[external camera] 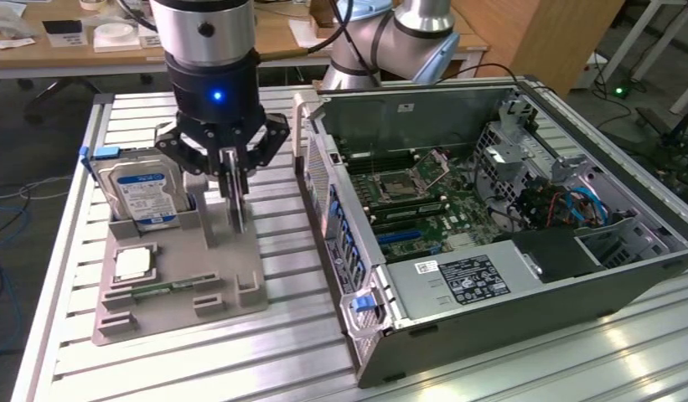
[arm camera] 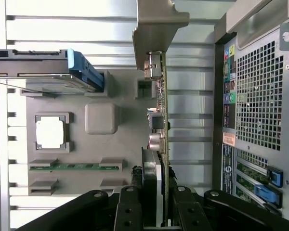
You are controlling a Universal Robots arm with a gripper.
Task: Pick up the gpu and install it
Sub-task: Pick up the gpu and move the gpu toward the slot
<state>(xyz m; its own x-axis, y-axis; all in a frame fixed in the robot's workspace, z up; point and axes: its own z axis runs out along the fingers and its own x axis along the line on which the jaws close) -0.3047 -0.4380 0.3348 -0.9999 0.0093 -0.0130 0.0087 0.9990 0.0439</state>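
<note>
Gripper partway closed, clamped on the gpu, which stands on edge over the gray tray. Hard drive upright at the exterior view's left. Open computer case at its right.

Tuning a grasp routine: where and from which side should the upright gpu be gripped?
Its top edge, from above: the gpu stands upright on edge, both flat faces free, so the jaws pinch across its thin body, as the gripper does.

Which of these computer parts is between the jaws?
The gpu: the thin card on edge, clamped by the gripper. The hard drive, processor and memory stick sit apart, untouched.
</note>
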